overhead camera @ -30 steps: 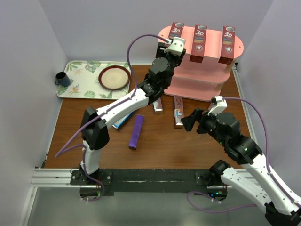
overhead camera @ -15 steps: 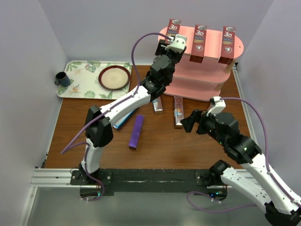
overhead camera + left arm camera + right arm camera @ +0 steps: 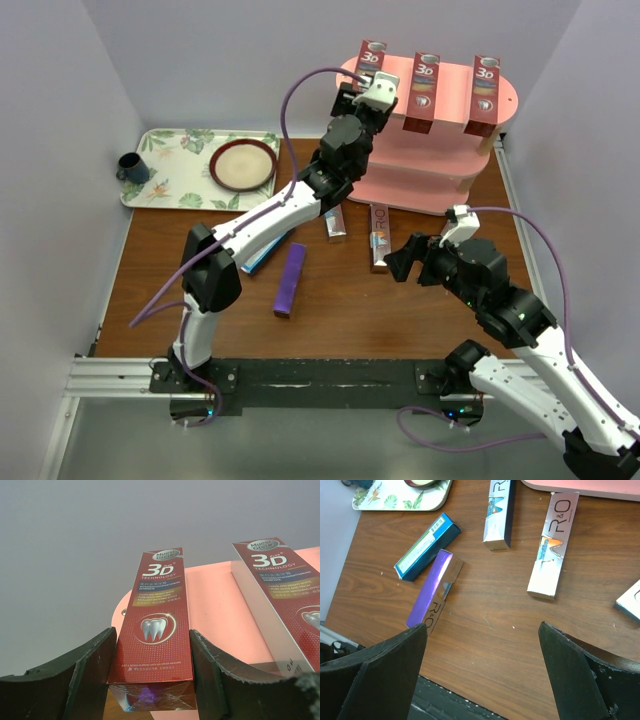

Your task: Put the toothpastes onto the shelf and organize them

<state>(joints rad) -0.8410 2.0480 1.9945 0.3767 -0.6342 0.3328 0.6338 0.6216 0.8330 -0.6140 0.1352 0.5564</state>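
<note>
My left gripper [image 3: 152, 680] is shut on a red "3D" toothpaste carton [image 3: 157, 625], held flat at the left end of the pink shelf's top board [image 3: 215, 610]. In the top view this gripper [image 3: 368, 90] is at that carton [image 3: 373, 62], and two more red cartons [image 3: 424, 90] [image 3: 484, 95] lie on the shelf [image 3: 455, 130]. On the table lie a purple carton [image 3: 430, 597], a teal-blue one [image 3: 426, 546] and two silver ones [image 3: 552, 545] [image 3: 498, 512]. My right gripper [image 3: 482, 670] hangs open over bare wood with nothing between its fingers.
A floral tray [image 3: 175, 170] at the back left holds a brown plate [image 3: 243, 165] and a dark mug [image 3: 132, 168]. Another pale carton end [image 3: 630, 600] shows at the right edge of the right wrist view. Walls close in on the table's left, back and right.
The left gripper shifted the red carton slightly up and left at the shelf top, then held still. The right arm barely moved.
</note>
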